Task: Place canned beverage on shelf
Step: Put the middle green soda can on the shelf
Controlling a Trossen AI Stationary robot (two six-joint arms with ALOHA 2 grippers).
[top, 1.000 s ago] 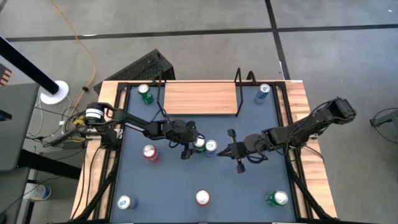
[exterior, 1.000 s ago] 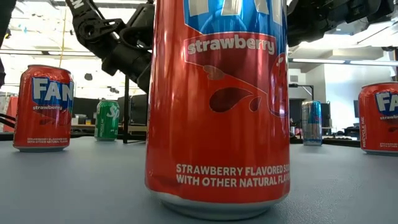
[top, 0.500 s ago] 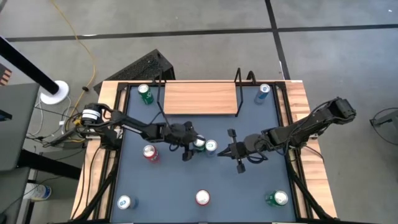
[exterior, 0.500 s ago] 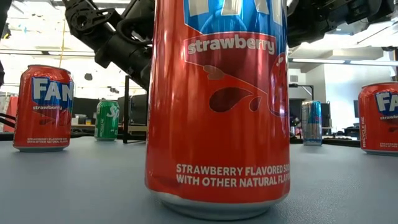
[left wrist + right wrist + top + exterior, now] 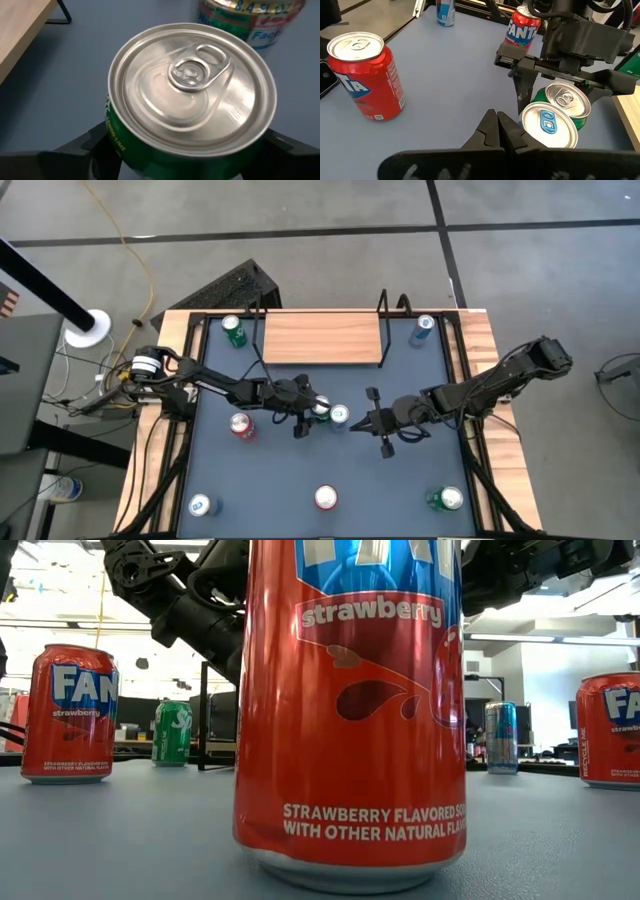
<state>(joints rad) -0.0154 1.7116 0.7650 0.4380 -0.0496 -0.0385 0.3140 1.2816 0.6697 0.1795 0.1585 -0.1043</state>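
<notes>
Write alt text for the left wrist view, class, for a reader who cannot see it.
A green can with a silver pull-tab top fills the view, upright on the grey table, sitting between the left gripper's dark fingers. A second can stands just beyond it, and the shelf's light-wood board shows at one corner.

Nine cans in all on one table (image 5: 300, 470). Three green cans: far left corner (image 5: 233, 330), mid-surface (image 5: 320, 409), near right corner (image 5: 447, 498). Three red cans: left side (image 5: 241, 426), near edge (image 5: 326, 498), right side under the right arm. Three blue or pale-topped cans: far right corner (image 5: 424, 328), mid-surface (image 5: 340, 416), near left corner (image 5: 200, 505). One shelf (image 5: 322, 338) at the far edge. Two arms: left arm (image 5: 220, 385), right arm (image 5: 480, 390).
</notes>
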